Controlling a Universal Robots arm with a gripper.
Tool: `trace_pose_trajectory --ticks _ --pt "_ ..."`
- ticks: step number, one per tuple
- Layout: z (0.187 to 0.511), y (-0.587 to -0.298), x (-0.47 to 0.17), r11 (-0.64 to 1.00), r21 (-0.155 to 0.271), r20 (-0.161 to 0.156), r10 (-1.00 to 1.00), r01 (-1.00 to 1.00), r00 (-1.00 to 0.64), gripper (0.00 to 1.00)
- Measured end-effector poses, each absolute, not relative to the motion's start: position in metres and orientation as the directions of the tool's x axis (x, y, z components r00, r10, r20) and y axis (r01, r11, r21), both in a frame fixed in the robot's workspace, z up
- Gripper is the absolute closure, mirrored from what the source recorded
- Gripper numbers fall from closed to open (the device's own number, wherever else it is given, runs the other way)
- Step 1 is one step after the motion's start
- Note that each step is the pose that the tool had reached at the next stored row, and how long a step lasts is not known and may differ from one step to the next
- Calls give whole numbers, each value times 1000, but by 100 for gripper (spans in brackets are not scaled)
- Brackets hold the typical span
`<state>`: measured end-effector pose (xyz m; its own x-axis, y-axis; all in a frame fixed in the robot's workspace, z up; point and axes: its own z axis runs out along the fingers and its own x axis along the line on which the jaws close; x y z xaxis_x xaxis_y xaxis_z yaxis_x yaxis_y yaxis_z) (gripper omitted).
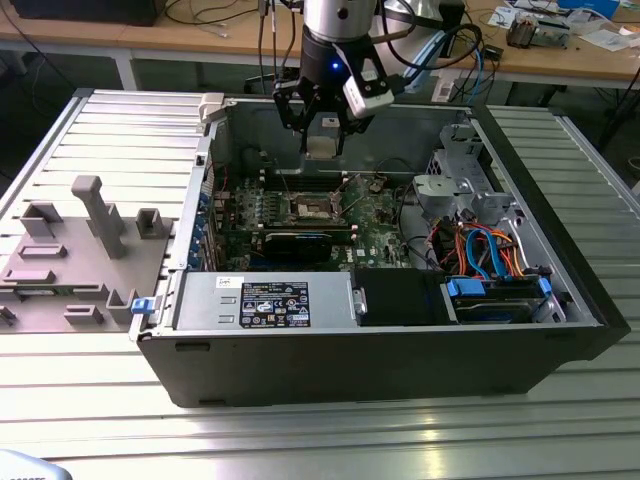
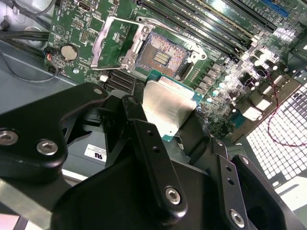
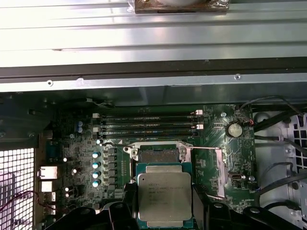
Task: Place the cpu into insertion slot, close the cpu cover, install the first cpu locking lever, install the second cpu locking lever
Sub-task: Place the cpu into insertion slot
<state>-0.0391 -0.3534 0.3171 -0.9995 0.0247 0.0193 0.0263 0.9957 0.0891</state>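
Note:
My gripper (image 1: 323,138) hangs inside the open computer case (image 1: 560,240), shut on the cpu (image 1: 321,149), well above the motherboard. In both wrist views the cpu (image 2: 165,103) (image 3: 164,191) shows its silver-grey top, clamped at two opposite edges between the black fingers (image 2: 144,129). The insertion slot (image 2: 160,57) (image 3: 157,155) lies bare below it, dark with a silvery rim; the chip hides part of it in the first wrist view. The cpu cover (image 2: 112,40) (image 3: 211,172) is swung open to one side of the slot.
Long black memory slots (image 3: 148,124) run beside the socket and a coin battery (image 3: 233,129) lies near the cover. A black card (image 1: 300,243), a labelled power supply (image 1: 265,300) and a drive bay with orange and blue cables (image 1: 490,260) crowd the case. A grey fixture (image 1: 80,250) stands outside it.

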Motion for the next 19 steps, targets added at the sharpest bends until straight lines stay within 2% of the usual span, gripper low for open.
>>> trace_pose_trajectory --ticks 19 --pt "311 -353 -39 996 89 19 25 26 -1000 45"
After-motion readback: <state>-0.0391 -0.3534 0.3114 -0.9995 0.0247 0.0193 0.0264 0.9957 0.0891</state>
